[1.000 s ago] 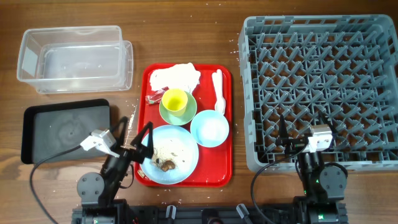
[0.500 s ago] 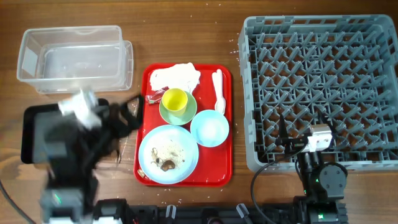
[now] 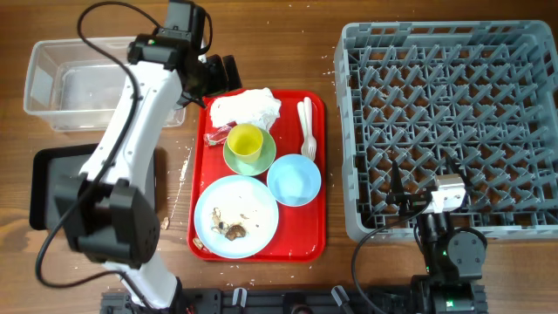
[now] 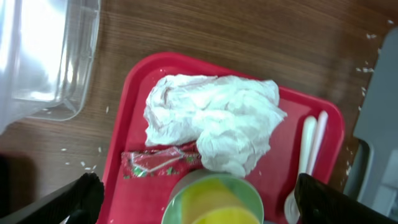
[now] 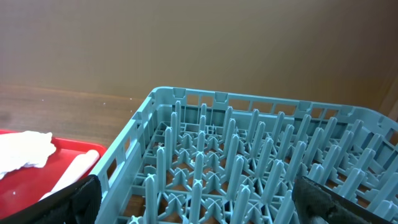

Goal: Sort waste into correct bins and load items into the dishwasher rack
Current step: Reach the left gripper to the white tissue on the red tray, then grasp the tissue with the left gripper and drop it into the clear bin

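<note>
Wooden table, and the crumpled napkins lie at the red tray's far end, the red-and-white wrapper touching them, print too blurred to read. Left gripper hovers by that far-left corner, fingers spread wide, empty. Only overhead shows the scrap-strewn plate and bowl. Right gripper, jaws wide, nothing held, sits at the grey rack's near edge; its wrist view alone catches a plain brown wall.

I read this as a robotics lab: bare wooden bench, arm-mounting rail at six o'clock, dishwasher rack staged at three.
</note>
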